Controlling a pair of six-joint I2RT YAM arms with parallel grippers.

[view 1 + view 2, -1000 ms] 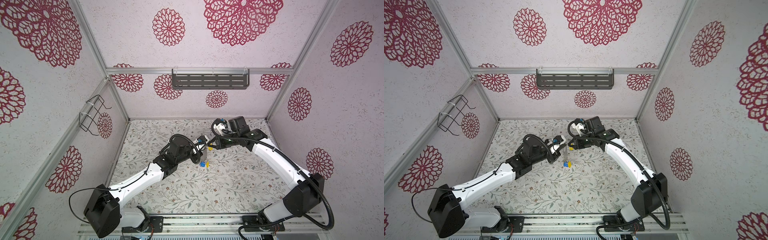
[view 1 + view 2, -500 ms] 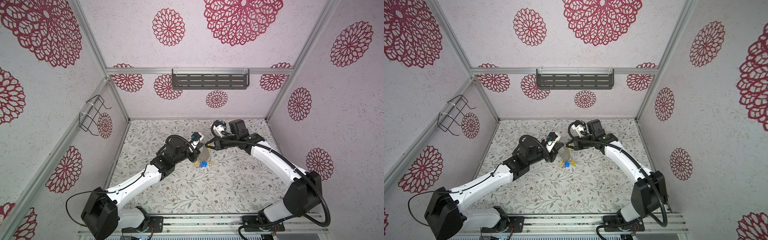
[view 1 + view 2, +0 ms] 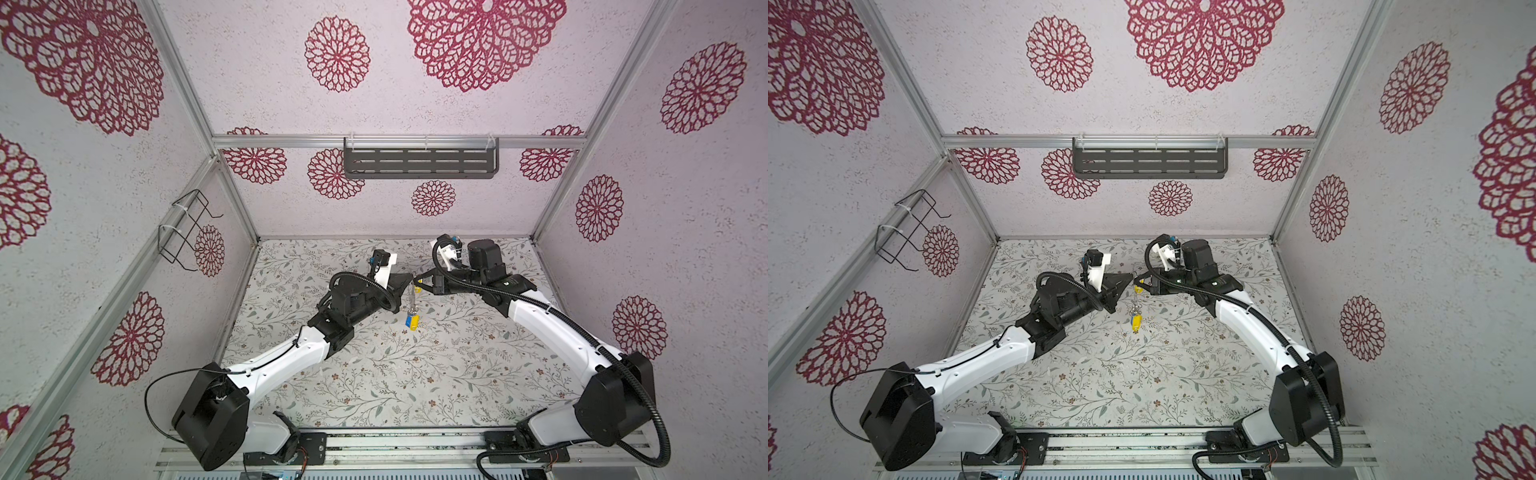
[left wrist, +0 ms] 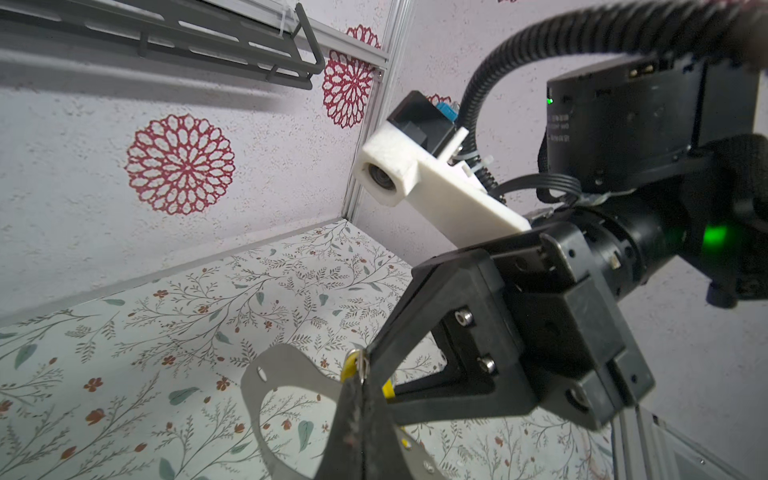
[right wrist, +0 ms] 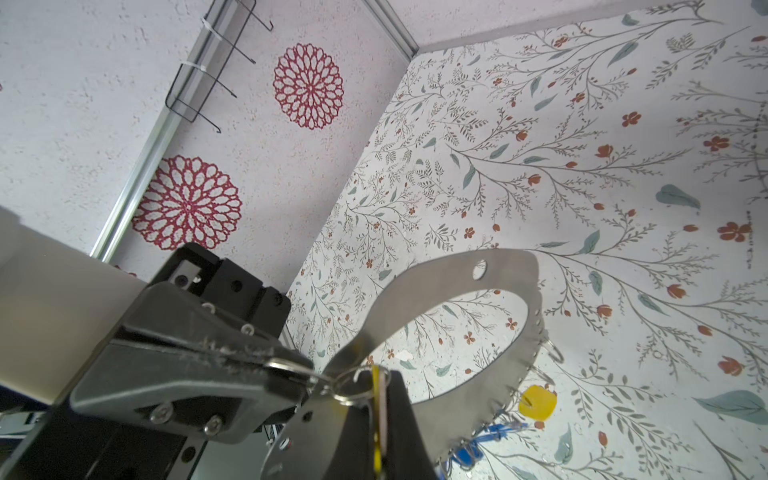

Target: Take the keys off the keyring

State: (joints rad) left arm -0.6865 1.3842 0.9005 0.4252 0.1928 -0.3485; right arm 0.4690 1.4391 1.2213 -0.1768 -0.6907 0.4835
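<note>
The keyring (image 5: 436, 284) is held up in the air over the worktop (image 5: 582, 166), right between both hands. The left hand (image 5: 299, 374) is clamped on a small ring (image 5: 286, 368) at its rim, the right hand (image 5: 376, 384) on a yellow key (image 5: 376, 415). A few more keys (image 5: 536, 401), blue and yellow, can be seen dangling off the lower rim.
</note>
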